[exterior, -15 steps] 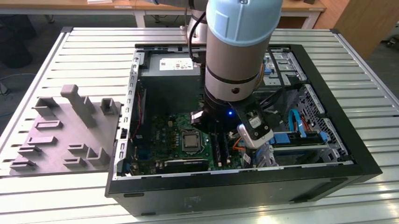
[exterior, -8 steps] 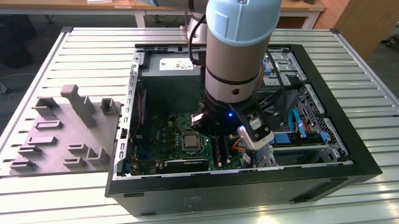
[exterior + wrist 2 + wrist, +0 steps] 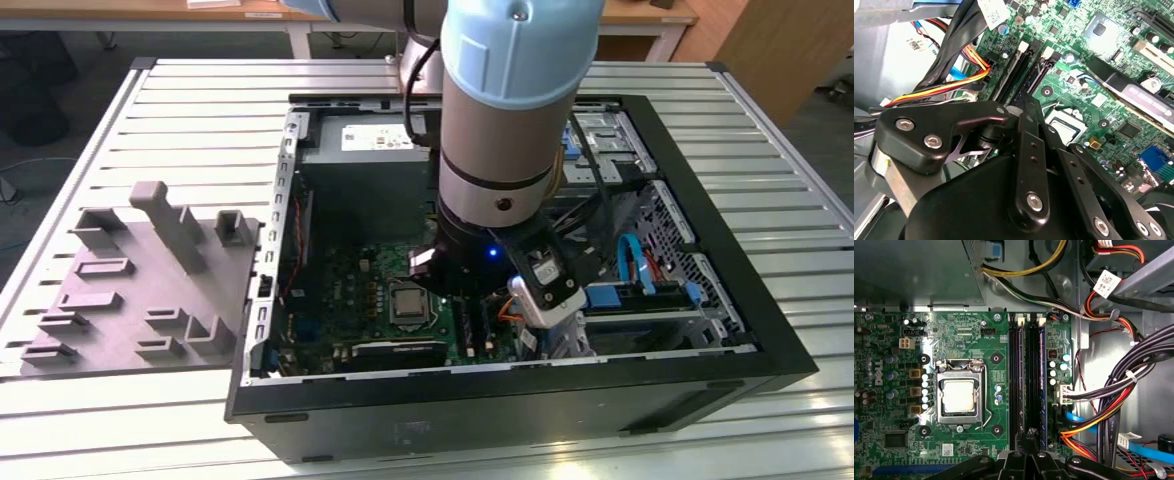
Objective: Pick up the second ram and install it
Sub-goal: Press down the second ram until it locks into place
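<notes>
Exterior view: an open desktop computer case (image 3: 507, 410) lies on its side on a slatted metal table (image 3: 200, 110), and the robot arm (image 3: 514, 120) reaches straight down into it. A grey moulded tray (image 3: 134, 300) with upright posts and shallow pockets sits on the table just beside the case, on the exterior view's left.

Inside the case are a grey power supply (image 3: 367, 160), the green motherboard (image 3: 360, 290), a metal drive cage (image 3: 667, 290) with blue cables, and a dark expansion card (image 3: 398, 350) near the lower edge of the board.

In the first wrist view the motherboard (image 3: 969, 330) carries the processor socket (image 3: 960, 396) with its bare metal lid, and beside it a bank of long black memory slots (image 3: 1014, 380). One slot at the outer side holds a memory stick with a bluish edge (image 3: 1042, 380). Bundles of black, red, yellow and orange cables (image 3: 1124, 390) fill the bay next to the board.

The gripper (image 3: 1029, 437) hangs directly over the slot next to that stick, its fingers drawn narrow, almost together. A slim dark strip running along this slot appears to be the second ram (image 3: 1030, 380), standing edge-on in the socket; the fingers do not pinch it, but whether they rest on its edge I cannot tell.
</notes>
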{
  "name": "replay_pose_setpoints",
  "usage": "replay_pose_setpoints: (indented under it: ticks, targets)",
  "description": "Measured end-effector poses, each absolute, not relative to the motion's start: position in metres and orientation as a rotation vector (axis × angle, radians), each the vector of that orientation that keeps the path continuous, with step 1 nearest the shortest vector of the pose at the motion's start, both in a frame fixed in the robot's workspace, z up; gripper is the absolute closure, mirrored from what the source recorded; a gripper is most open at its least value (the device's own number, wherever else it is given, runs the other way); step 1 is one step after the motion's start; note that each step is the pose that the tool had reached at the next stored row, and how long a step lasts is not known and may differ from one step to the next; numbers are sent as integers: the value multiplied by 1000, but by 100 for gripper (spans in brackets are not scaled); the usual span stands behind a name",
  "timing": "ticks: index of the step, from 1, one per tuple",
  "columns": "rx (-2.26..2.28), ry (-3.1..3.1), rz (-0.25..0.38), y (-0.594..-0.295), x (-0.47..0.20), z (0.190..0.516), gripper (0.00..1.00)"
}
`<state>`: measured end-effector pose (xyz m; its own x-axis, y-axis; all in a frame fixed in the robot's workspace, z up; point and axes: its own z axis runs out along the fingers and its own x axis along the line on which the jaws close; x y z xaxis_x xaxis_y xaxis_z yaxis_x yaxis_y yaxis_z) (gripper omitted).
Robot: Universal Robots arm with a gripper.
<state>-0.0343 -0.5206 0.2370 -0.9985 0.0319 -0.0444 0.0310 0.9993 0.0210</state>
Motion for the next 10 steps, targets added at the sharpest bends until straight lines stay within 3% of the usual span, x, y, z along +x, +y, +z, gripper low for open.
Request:
replay_pose_setpoints:
  ticks: [10]
  targets:
    - [49, 3096, 32, -521, -34, 229, 89]
